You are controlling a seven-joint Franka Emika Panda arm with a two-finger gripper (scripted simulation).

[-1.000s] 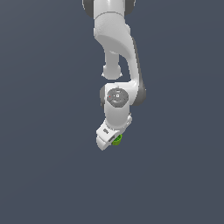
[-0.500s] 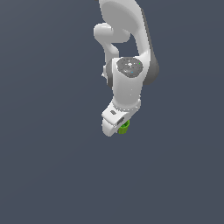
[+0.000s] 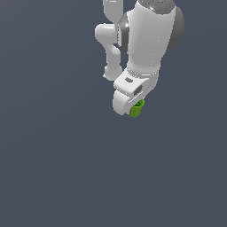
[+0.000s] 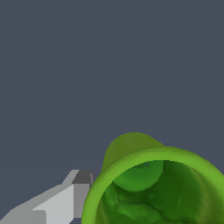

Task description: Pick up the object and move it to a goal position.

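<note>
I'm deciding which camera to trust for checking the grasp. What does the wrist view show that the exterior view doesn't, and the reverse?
Only the wrist view shows the green cup's hollow inside up close and one of the fingers against its rim. Only the exterior view shows the white arm above and the gripper covering part of the cup. Both show the cup at the gripper against plain dark grey.
</note>
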